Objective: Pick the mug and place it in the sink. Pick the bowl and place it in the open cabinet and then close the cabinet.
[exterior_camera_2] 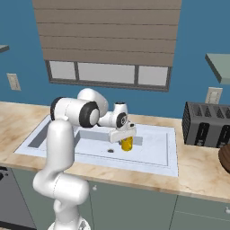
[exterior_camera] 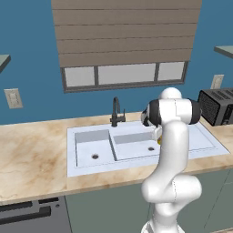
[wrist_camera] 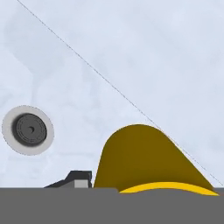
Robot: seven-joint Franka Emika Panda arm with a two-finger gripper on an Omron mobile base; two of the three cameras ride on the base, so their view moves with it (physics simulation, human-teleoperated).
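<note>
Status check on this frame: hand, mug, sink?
Hand shut on yellow mug, low over sink right basin. Drain beside it. Nothing in the way.

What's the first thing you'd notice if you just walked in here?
The yellow mug, held by the robot's tool low over the right basin of the pale sink. Then the black toaster on the counter to the sink's right, with the dark wooden bowl peeking in beside it.

White arm rises from base, elbow bent, forearm reaching forward and level, wrist turned down. Tool (exterior_camera_2: 126, 140) points downward, fingers closed around yellow mug (exterior_camera_2: 127, 143), low in the right basin. One dark fingertip (wrist_camera: 75, 180) visible beside the mug.
</note>
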